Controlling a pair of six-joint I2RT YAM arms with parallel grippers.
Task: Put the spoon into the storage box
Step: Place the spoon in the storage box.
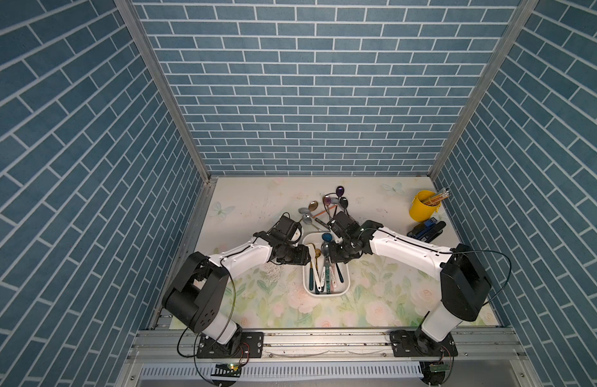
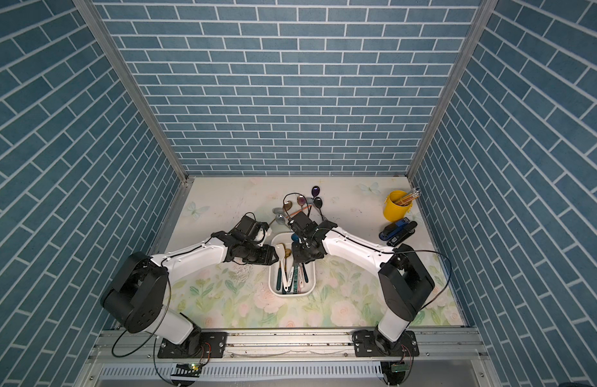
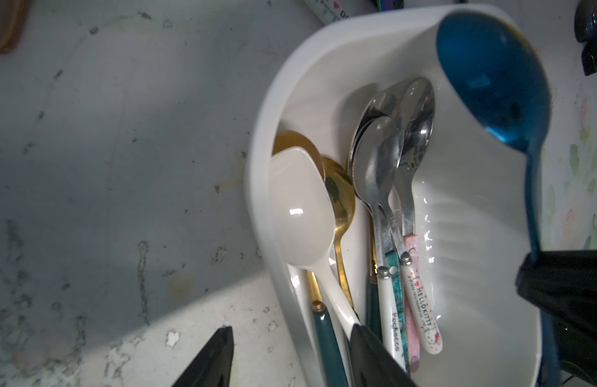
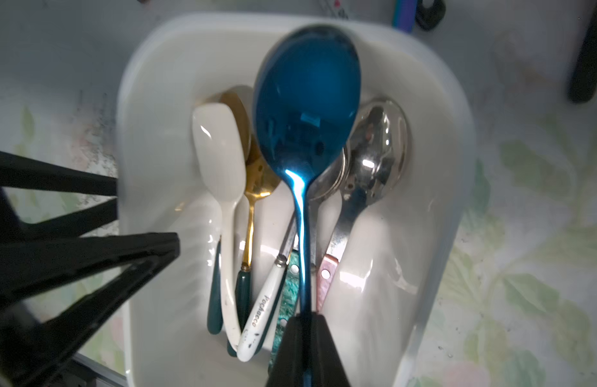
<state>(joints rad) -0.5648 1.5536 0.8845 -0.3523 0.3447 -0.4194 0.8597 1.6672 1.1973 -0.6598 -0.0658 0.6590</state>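
A shiny blue spoon (image 4: 307, 97) hangs over the white storage box (image 4: 458, 134), bowl towards the box's far end. My right gripper (image 4: 305, 318) is shut on its thin handle. Both top views show this blue spoon (image 1: 326, 237) above the far half of the storage box (image 1: 344, 284), with the right gripper (image 1: 329, 255) beside it. My left gripper (image 3: 290, 330) is open and straddles the box's left wall (image 3: 257, 167), one finger outside, one inside over a white spoon (image 3: 300, 207). The box holds several gold, silver and white spoons.
Several loose spoons (image 1: 327, 204) lie on the floral mat just beyond the box. A yellow cup with pencils (image 1: 423, 205) stands at the back right, with blue and black staplers (image 1: 426, 231) in front of it. Blue brick walls enclose the table.
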